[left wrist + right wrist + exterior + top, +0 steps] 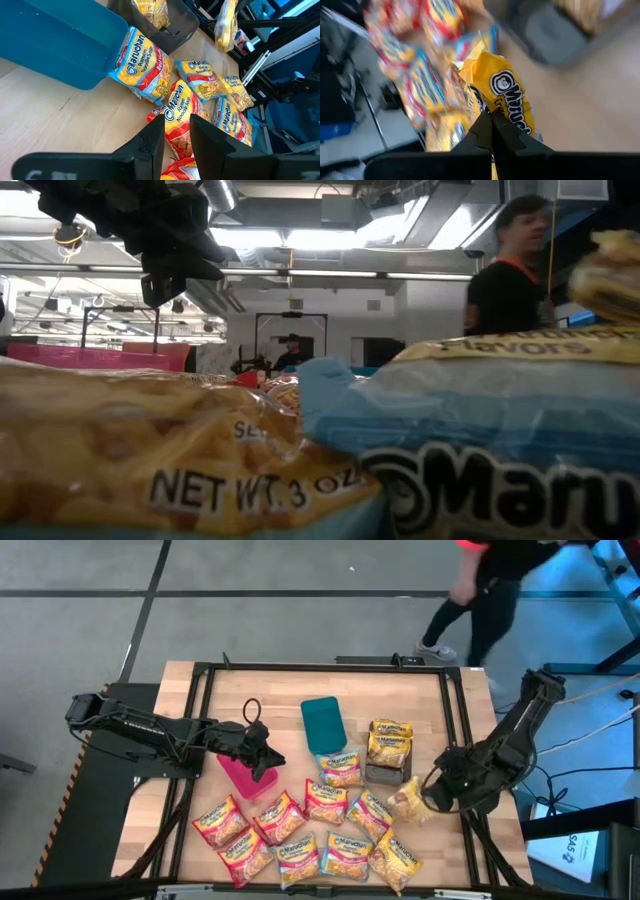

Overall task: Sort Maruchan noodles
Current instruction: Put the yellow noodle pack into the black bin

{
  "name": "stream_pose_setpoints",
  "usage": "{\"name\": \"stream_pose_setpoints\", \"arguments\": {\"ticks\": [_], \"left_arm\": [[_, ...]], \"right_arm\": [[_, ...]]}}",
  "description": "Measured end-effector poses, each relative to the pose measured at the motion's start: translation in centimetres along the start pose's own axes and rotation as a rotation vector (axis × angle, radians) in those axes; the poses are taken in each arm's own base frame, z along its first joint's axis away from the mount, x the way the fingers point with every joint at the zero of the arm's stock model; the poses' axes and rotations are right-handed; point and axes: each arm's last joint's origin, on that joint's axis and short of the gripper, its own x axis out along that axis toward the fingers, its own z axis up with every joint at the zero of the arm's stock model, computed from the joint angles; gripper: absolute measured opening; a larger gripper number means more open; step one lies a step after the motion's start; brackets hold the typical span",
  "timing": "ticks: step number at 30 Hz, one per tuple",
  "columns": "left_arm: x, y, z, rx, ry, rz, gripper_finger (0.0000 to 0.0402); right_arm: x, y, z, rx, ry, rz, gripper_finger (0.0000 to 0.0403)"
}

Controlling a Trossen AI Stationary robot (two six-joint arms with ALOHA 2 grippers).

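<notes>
The wooden table (pixel 190 700) carries three bins and a spread of Maruchan noodles (pixel 330 802). The teal bin (pixel 323 724) lies at the far centre, the pink bin (pixel 243 776) stands left of it, and the grey bin (pixel 385 772) stands to the right of centre with two yellow packets (pixel 389 741) stacked at its far end. Most packets lie loose across the near half of the table in two uneven rows, red, yellow and light-blue wrappers mixed and overlapping; one more leans against the near end of the teal bin. The left arm reaches in from the left edge, and the left gripper (pixel 262 753) hangs over the pink bin with its fingers (pixel 150 145) parted by a narrow gap and nothing between them. The right arm reaches in from the right edge. The right gripper (pixel 432 796) sits just right of the grey bin, its fingers pinched fully together on the edge of a yellow packet (pixel 510 95), which hangs lifted clear of the table. A person (pixel 490 600) stands on the floor beyond the far edge of the table.
</notes>
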Motion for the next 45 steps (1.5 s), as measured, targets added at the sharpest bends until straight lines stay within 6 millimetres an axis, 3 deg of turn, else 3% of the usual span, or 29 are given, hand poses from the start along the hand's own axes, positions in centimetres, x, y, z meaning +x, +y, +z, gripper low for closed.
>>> {"name": "stream_pose_setpoints", "arguments": {"ticks": [9, 16, 26, 35, 45], "left_arm": [[0.0, 0.0, 0.0, 0.000, -0.001, 0.001, 0.0085], [0.0, 0.0, 0.0, 0.000, 0.000, 0.001, 0.0085], [0.0, 0.1, -0.1, 0.026, 0.008, 0.009, 0.0085], [0.0, 0.2, -0.1, 0.027, 0.014, 0.018, 0.0085], [0.0, 0.2, -0.1, 0.026, 0.014, 0.018, 0.0085]], "right_arm": [[-1.0, -0.7, 1.5, -0.062, -0.339, 0.030, 0.0000], [-0.7, -1.3, 2.8, -0.056, -0.458, -0.057, 0.0000], [0.1, -2.0, 5.6, -0.067, -0.408, -0.223, 0.0000], [1.0, -1.3, 8.2, -0.199, -0.270, -0.175, 0.0000], [1.2, -2.6, 10.4, -0.238, -0.137, -0.173, 0.0000]]}}
